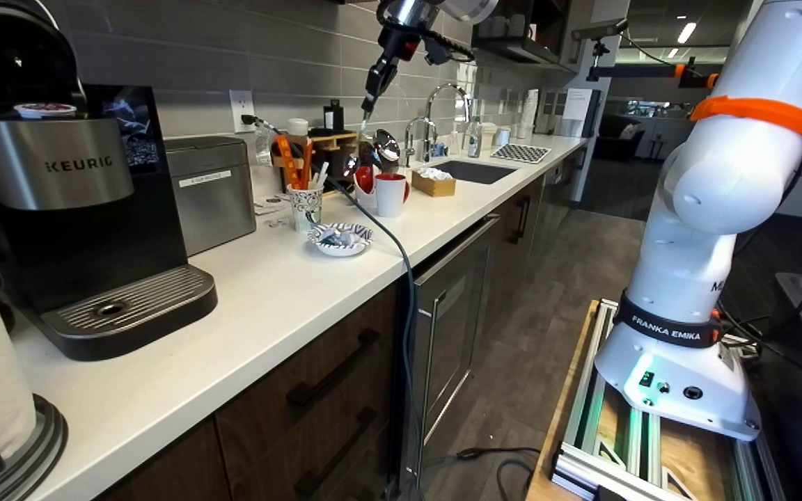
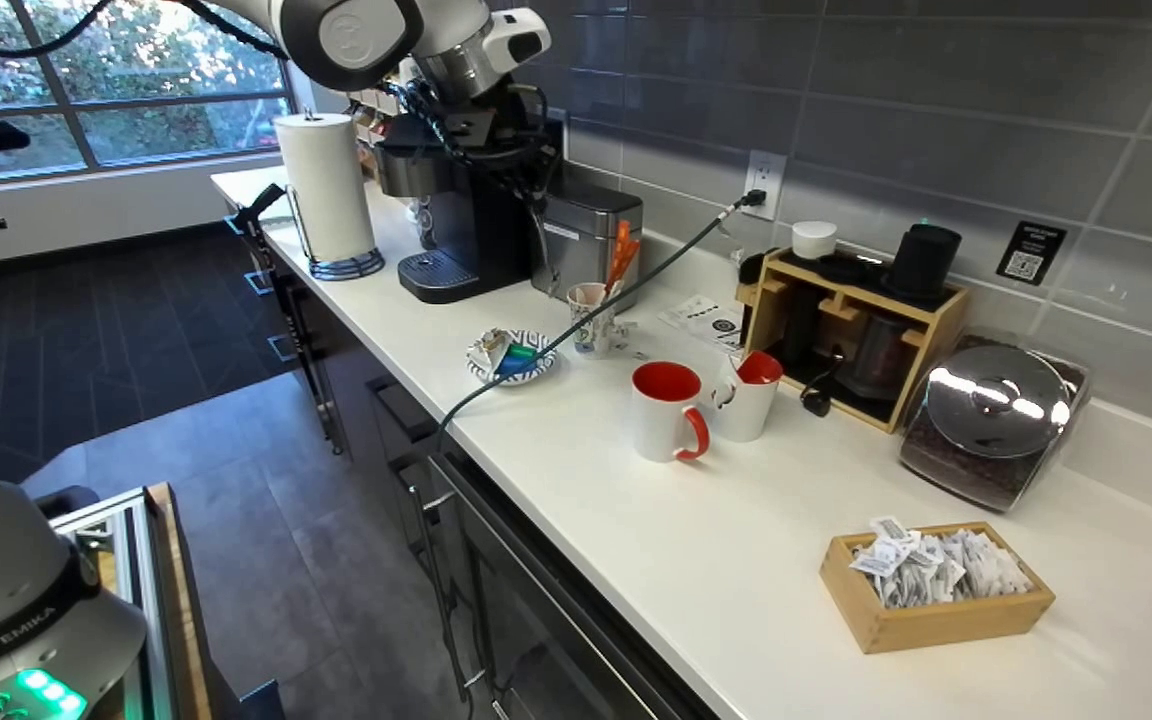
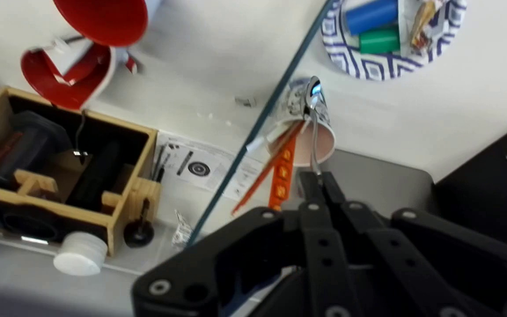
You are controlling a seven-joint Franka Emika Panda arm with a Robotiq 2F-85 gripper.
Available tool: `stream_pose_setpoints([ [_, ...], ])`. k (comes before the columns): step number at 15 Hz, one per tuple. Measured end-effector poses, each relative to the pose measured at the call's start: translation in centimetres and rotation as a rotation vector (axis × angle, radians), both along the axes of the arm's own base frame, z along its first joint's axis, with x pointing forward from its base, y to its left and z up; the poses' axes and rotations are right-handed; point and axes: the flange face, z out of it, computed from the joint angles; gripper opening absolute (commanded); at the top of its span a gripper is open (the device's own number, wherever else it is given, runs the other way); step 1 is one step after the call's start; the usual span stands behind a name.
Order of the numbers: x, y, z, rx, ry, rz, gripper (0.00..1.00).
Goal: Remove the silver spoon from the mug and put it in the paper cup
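The silver spoon (image 3: pixel 314 121) hangs bowl-down from my gripper (image 3: pixel 317 178), which is shut on the end of its handle. The spoon also shows below the fingertips in both exterior views (image 1: pixel 363 126) (image 2: pixel 544 255). The patterned paper cup (image 3: pixel 322 112) stands on the counter and holds orange and white sticks; it also shows in both exterior views (image 1: pixel 306 207) (image 2: pixel 588 325). In the wrist view the spoon overlaps the cup's wall and mouth, but the exterior views show it in the air, apart from the cup. Two white mugs with red insides (image 2: pixel 658 430) (image 2: pixel 746 405) stand without the spoon.
A dark green cable (image 2: pixel 586 315) slants across the counter beside the paper cup. A patterned paper bowl (image 2: pixel 533 372) with small packets stands near the cup. A grey box (image 1: pixel 216 188) and the coffee machine (image 1: pixel 98 264) stand nearby. A wooden organizer (image 2: pixel 921 340) stands against the wall.
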Motion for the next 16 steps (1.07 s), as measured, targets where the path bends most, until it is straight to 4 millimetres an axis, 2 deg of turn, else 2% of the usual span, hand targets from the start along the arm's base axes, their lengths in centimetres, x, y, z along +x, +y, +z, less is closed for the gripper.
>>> stream_pose_setpoints([
  [5,1.7,9.8,0.4,0.013,-0.137,0.143,0.01],
  [7,2.8,11.9,0.2,-0.017,-0.147,0.189,0.01],
  [8,3.5,12.1,0.1,-0.038,-0.149,0.201,0.01],
  [10,5.1,11.3,0.2,-0.074,-0.151,0.201,0.01],
  [13,7.3,7.9,0.8,-0.105,-0.136,0.176,0.01],
  [16,8.3,4.8,0.6,-0.124,-0.041,0.177,0.01],
])
